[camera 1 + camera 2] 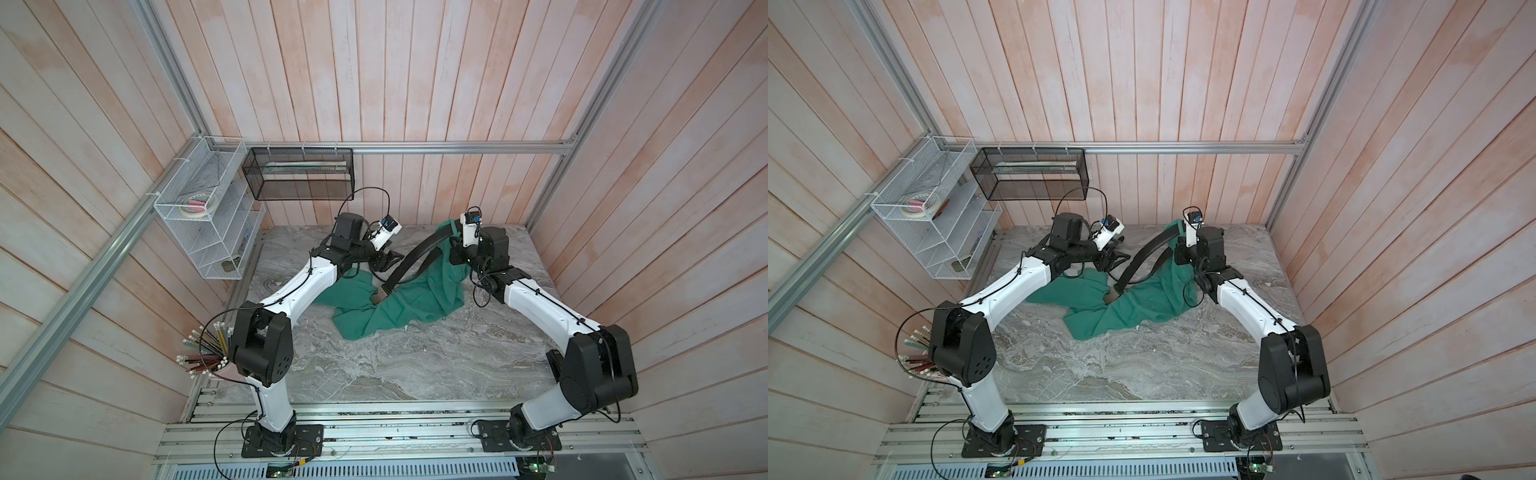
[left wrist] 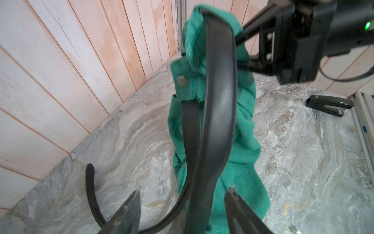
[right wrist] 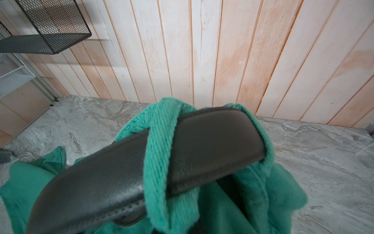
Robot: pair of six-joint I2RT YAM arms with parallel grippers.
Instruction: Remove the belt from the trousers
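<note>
Two grippers were over the far half of the bench [image 1: 415, 365]. The left gripper [image 2: 183, 191] stood with its fingers [image 2: 129, 210] wide apart, and the belt [image 2: 220, 97] hung between them, not pinched as far as I could see. The right gripper [image 2: 239, 50] was closed on the bunched waistband of the trousers [image 1: 415, 299], held up off the bench just where the belt bent over the top. Whether the strap itself was caught in that grip I could not tell. From that high point the belt arced down towards the left gripper, its lower end reaching the cloth, and a second run of it dropped beside the first. One green belt loop [image 3: 159, 152] was wrapped around the strap near the bend, so the belt was not yet out. A small button [image 2: 181, 81] showed on the waistband. The rest of the trousers lay crumpled on the bench between the two arms, and a black stapler [image 2: 329, 102] sat well apart from them.
</note>
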